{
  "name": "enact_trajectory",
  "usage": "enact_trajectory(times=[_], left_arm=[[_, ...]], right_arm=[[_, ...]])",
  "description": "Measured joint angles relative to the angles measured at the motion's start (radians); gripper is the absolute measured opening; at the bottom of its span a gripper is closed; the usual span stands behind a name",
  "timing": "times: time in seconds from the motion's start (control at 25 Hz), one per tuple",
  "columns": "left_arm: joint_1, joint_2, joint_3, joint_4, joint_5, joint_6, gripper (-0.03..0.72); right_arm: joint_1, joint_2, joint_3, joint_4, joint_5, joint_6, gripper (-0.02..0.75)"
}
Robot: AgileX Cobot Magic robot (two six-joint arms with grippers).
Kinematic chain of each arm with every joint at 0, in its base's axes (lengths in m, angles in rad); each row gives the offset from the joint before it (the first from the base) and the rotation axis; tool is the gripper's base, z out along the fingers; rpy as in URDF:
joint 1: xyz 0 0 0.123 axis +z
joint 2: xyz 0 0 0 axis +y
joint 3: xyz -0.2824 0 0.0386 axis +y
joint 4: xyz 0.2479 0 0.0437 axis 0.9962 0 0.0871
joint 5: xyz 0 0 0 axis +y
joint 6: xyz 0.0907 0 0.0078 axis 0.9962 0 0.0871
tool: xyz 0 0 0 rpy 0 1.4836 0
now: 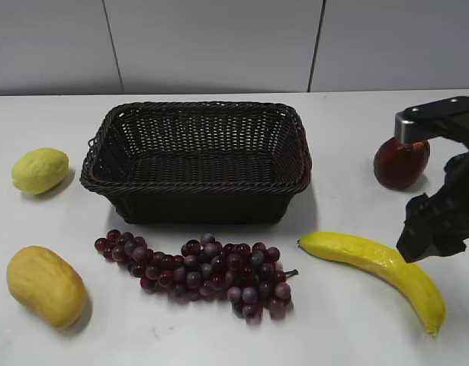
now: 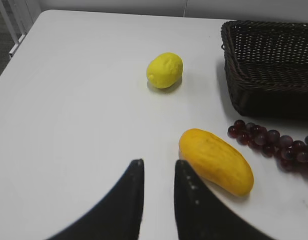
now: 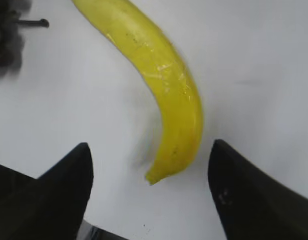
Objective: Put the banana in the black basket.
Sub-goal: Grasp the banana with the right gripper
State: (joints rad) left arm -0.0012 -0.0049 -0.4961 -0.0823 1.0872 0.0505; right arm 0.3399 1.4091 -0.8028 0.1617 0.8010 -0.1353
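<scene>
The bright yellow banana [image 1: 379,268] lies on the white table at the front right, right of the grapes. In the right wrist view the banana [image 3: 164,85] runs from top left down to its tip between my jaws. My right gripper [image 3: 149,150] is open wide, its fingers on either side of the banana's tip, not touching it; in the exterior view the right gripper [image 1: 436,221] hovers just above the banana's right part. The black basket [image 1: 196,160] stands empty at the middle back. My left gripper [image 2: 156,167] is slightly open and empty, high above the table.
A purple grape bunch [image 1: 200,271] lies in front of the basket. A yellow-orange mango [image 1: 45,286] sits front left, a pale lemon [image 1: 40,170] left of the basket, a red apple [image 1: 400,162] behind my right arm.
</scene>
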Motion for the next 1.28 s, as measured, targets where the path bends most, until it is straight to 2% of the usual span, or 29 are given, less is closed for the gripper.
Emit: enact_trajectory(times=[0.2, 0.4, 0.76, 1.28], left_arm=[[0.0, 0.0, 0.0, 0.0, 0.0, 0.0, 0.202], [0.0, 0.0, 0.0, 0.0, 0.0, 0.0, 0.202], [0.0, 0.0, 0.0, 0.0, 0.0, 0.0, 0.202], [0.0, 0.0, 0.0, 0.0, 0.0, 0.0, 0.202]], right_arm=[[0.017, 0.124, -0.018, -0.073, -0.032, -0.001, 0.615], [0.017, 0.221, -0.083, -0.084, -0.044, -0.017, 0.657], [0.017, 0.339, -0.11, -0.049, -0.091, -0.123, 0.651], [0.017, 0.428, -0.111, -0.057, -0.179, -0.138, 0.58]])
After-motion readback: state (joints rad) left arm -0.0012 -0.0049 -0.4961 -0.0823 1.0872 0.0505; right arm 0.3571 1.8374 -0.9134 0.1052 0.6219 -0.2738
